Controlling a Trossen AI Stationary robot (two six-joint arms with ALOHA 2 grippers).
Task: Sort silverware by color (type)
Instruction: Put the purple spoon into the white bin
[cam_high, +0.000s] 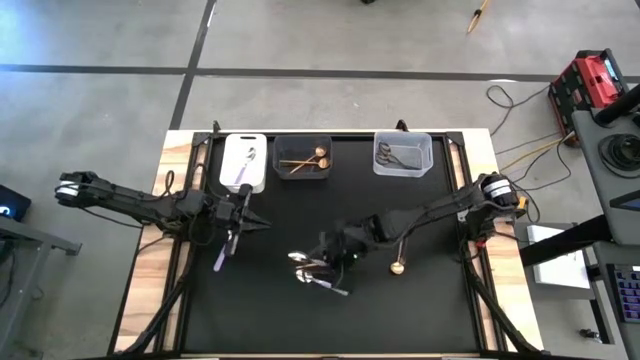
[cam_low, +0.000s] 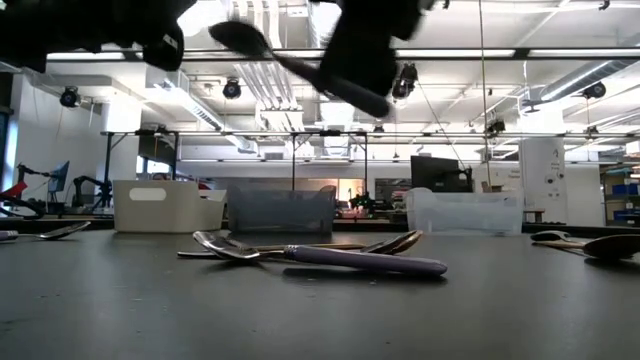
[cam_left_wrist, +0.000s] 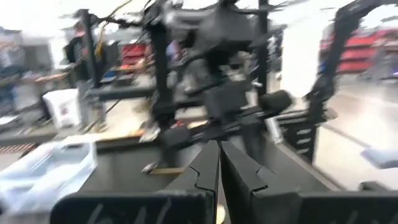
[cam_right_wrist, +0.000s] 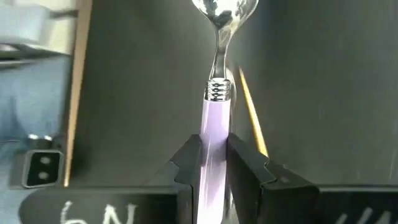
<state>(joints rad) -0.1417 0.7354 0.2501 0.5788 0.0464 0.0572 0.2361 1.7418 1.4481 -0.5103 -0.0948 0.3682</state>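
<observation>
A lilac spoon (cam_right_wrist: 214, 118), stiff, light and likely slippery, was clamped by its handle in the right gripper (cam_right_wrist: 214, 165) at frame centre; the left gripper (cam_left_wrist: 219, 163) was closed empty.

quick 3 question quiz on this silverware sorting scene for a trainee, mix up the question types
1. True or false: the right gripper has its jaws closed on a lilac-handled spoon.
2. Which bin holds gold utensils: A the white bin, B the dark bin, C the clear bin?
3. Fill in: a lone gold spoon lies on the black mat near the ___ arm.

Key: 1 true. 2 B. 3 right.
</observation>
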